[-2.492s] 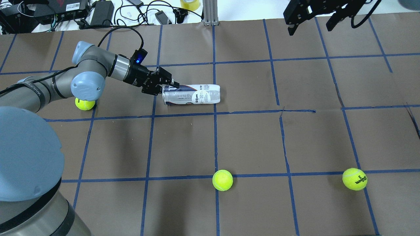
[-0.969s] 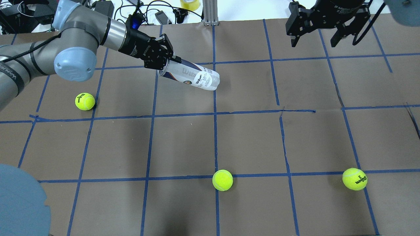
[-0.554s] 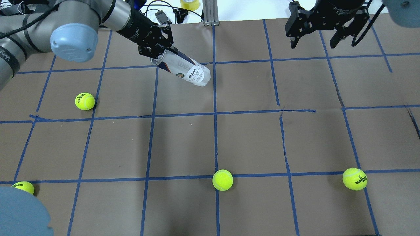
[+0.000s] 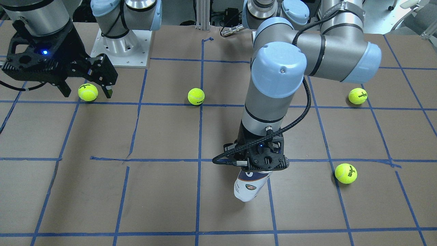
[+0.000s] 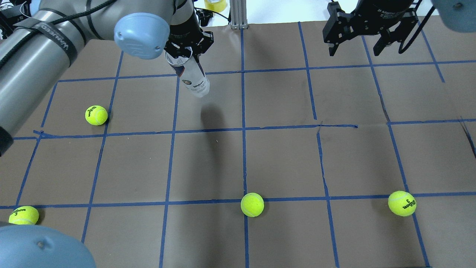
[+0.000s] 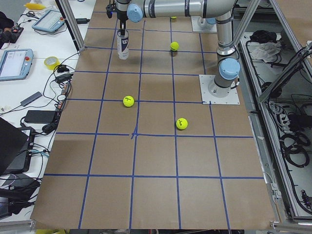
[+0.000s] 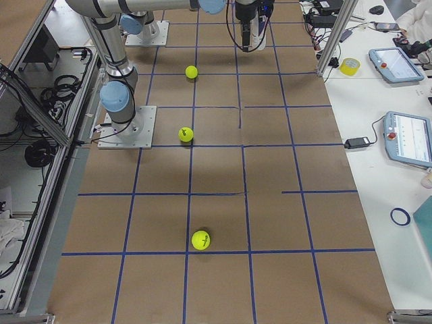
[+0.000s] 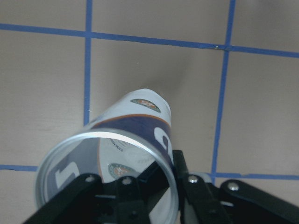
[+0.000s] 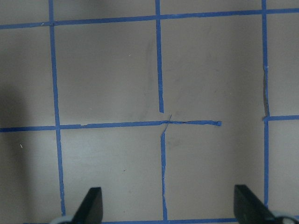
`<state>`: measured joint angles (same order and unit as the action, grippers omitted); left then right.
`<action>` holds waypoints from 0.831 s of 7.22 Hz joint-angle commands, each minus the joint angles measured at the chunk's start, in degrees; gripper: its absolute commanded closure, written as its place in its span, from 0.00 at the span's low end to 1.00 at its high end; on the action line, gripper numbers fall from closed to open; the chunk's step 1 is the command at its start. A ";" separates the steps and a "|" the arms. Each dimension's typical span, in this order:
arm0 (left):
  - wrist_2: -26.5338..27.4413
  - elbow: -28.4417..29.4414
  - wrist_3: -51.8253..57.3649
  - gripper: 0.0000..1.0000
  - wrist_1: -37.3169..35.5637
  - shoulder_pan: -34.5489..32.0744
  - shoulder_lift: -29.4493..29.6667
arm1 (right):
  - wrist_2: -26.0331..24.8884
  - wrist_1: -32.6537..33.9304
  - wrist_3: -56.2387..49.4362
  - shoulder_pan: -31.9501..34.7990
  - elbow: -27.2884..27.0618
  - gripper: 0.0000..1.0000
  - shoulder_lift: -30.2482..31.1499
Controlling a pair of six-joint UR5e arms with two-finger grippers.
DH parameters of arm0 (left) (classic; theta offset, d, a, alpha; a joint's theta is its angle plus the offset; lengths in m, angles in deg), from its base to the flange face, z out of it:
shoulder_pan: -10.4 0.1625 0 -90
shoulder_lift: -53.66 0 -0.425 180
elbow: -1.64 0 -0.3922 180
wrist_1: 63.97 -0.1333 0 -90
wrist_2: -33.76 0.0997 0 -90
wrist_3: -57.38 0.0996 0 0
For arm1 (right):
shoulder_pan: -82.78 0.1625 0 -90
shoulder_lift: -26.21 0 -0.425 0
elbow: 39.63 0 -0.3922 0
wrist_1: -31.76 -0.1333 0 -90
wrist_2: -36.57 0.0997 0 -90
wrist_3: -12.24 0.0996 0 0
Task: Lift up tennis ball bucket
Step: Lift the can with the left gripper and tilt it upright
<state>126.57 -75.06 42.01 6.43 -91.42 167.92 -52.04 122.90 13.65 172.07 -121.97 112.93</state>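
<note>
The tennis ball bucket (image 5: 193, 79) is a clear tube with a white and navy Wilson label. It hangs nearly upright, open end up, clear of the brown table, and its shadow (image 5: 211, 114) lies apart from it. My left gripper (image 5: 185, 52) is shut on its top rim, one finger inside the tube, as the left wrist view shows (image 8: 140, 140). The tube also shows in the front-facing view (image 4: 248, 186) under the gripper (image 4: 259, 164). My right gripper (image 5: 353, 50) is open and empty, high over the far right of the table.
Several yellow-green tennis balls lie on the taped grid: one at the left (image 5: 96, 115), one at the near left (image 5: 23, 215), one near the middle front (image 5: 252, 204), one at the right front (image 5: 402, 203). Cables and devices (image 5: 119, 13) lie beyond the far edge.
The tube lay on its side with my left gripper at its open end. The gripper has raised it by the rim and swung it to hang nearly upright, off the table. The right gripper stays.
</note>
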 commanded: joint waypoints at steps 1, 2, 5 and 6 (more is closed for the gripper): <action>4.90 0.15 0.34 1.00 -2.01 -3.28 3.49 | -0.08 0.00 0.00 0.00 -0.45 0.00 -0.06; 4.83 0.24 0.78 1.00 -3.50 -3.30 4.29 | -0.08 0.17 0.00 0.00 -1.06 0.00 0.11; 4.74 0.15 0.61 1.00 -4.39 -4.61 5.70 | 0.01 0.44 0.09 0.00 -1.16 0.00 0.47; 4.74 0.15 0.69 1.00 -4.48 -4.61 5.79 | 0.01 0.44 -0.08 0.00 -1.25 0.00 0.47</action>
<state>131.30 -74.87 42.67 2.10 -95.81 173.43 -52.03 123.31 13.68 172.08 -123.13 113.35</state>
